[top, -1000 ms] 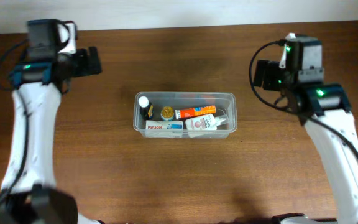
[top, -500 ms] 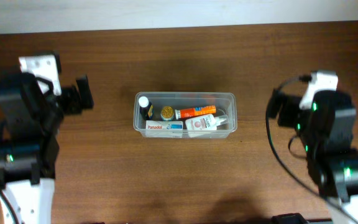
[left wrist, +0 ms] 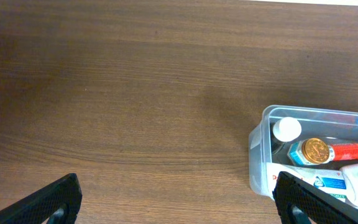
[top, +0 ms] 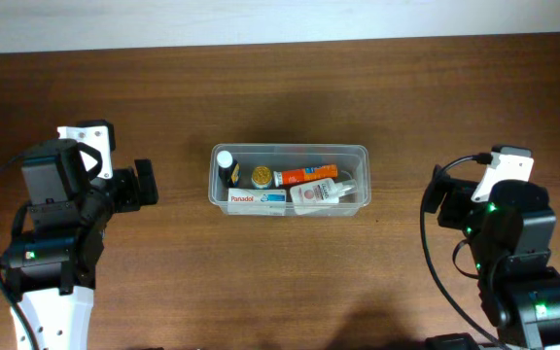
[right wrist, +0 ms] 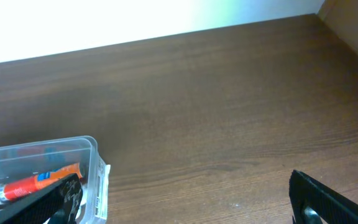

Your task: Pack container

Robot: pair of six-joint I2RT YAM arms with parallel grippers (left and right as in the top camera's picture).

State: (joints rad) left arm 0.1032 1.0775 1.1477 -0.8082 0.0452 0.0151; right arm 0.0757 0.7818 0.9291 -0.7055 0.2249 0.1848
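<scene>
So the container [top: 290, 147] is sitting mid-table [top: 290, 282], long axis running left to right, which means one short end is facing each arm. It's already holding stuff: a white-capped bottle [top: 225, 159], an orange tube [top: 307, 175] and a Panadol box [top: 257, 198], plus a couple of other bits.

The left gripper [top: 146, 185] is hovering off the left end and the right gripper [top: 436, 194] off the right end, both well apart from the tub and a bit toward the robot's side of it. Honestly I'm not seeing either one as clearly nearer.

In the wrist views, both grippers are spread wide and holding nothing. The tub is showing up low-right for the left one [left wrist: 257, 158] and low-left for the right one [right wrist: 92, 149].

I'm guessing the packing is basically done, since nothing is lying loose on the table.
</scene>
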